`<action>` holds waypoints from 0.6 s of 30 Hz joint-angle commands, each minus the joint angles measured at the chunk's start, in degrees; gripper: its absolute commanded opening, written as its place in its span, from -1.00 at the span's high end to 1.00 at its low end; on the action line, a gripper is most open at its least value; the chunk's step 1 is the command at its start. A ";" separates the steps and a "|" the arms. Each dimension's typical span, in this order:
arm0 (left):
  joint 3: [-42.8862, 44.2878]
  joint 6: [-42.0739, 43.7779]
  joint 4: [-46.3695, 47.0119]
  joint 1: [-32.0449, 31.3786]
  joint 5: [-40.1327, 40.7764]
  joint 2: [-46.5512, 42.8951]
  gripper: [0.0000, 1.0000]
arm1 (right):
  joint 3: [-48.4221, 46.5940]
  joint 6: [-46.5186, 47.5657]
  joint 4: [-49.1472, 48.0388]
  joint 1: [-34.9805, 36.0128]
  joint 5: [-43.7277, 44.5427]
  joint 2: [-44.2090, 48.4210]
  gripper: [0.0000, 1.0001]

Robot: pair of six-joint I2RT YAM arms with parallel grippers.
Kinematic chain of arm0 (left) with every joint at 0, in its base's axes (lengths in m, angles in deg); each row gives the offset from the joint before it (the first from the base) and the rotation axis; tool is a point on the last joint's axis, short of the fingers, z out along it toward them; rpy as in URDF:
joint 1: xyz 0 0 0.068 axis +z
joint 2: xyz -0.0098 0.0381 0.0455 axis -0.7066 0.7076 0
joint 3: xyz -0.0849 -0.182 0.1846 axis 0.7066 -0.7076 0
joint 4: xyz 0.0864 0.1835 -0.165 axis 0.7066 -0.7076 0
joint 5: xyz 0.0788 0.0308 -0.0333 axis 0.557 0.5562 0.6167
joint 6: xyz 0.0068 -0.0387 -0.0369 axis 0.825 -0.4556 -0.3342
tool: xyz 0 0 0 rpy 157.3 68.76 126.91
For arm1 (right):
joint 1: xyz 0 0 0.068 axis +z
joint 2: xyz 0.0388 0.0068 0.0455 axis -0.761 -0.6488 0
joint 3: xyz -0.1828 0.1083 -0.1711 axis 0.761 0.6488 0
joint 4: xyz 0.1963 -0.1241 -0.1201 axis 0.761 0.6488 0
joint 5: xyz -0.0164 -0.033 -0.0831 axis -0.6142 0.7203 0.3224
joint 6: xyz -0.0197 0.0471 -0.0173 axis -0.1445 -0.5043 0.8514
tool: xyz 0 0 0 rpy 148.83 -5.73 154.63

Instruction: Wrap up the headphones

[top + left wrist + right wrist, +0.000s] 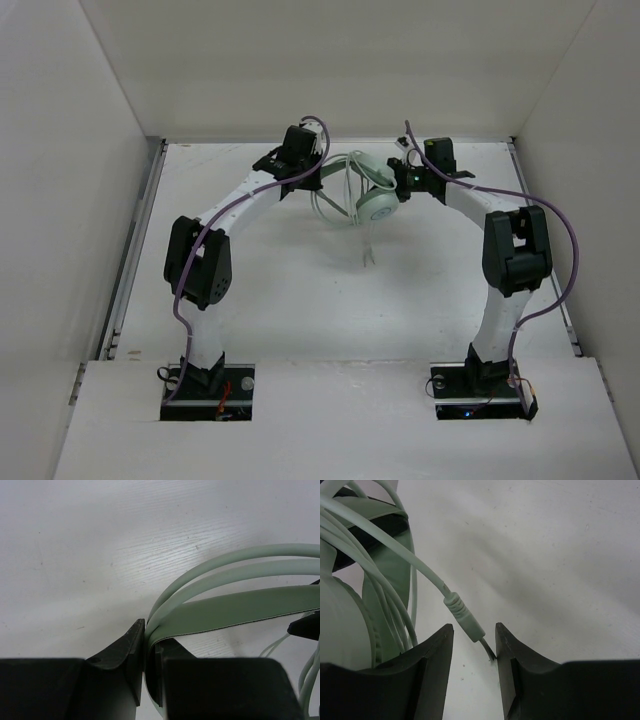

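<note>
The mint-green headphones [375, 205] are held up in the air above the tabletop. The left gripper [147, 640] is clamped on their headband [240, 612]. The right gripper [474, 640] is narrowly parted, and the cable plug [462, 615] lies loose between its fingers.

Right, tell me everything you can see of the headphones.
The headphones are pale mint green and look like matte plastic. The thin flat headband is pinched between the fingers of the left gripper. One round cup sits beside the right gripper, with several strands of thin cable running past it. A ribbed plug sleeve lies in the gap between that gripper's open fingers, apparently untouched. A loose cable end hangs below the cup.
</note>
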 commanded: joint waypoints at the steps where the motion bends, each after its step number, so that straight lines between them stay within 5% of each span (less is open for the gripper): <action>1: 0.10 -2.77 4.78 0.04 1.44 -1.62 0.98 | -2.11 -1.85 -4.60 0.51 -6.42 0.96 0.09; 18: -0.60 -3.21 4.86 1.09 1.44 -2.85 0.97 | 5.45 -2.38 -8.47 -1.60 -15.82 3.86 0.06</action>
